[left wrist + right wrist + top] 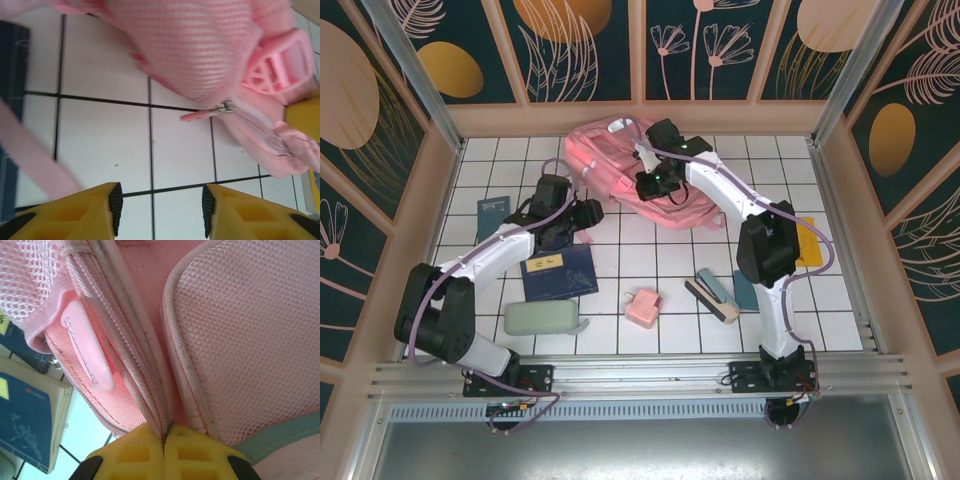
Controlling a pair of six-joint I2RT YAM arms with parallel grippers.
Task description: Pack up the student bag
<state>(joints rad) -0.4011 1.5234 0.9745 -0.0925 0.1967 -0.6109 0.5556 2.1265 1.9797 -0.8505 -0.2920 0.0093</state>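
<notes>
Yellow jaws pinched shut on a zip seam, the right gripper [164,442] holds the student bag [602,158], which lies at the far middle of the tiled table [650,255]. The left gripper [161,210] hovers half-open over tile, jaws empty, a zip pull [207,112] just ahead. The step appears to be opening the bag. Next, the left must likely close on that pull while the right anchors the fabric.

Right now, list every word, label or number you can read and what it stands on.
None can be read.
The yellow label on the blue book: too small to read.
The small blue booklet: cover marks too small to read.
The student bag: no lettering seen.
</notes>
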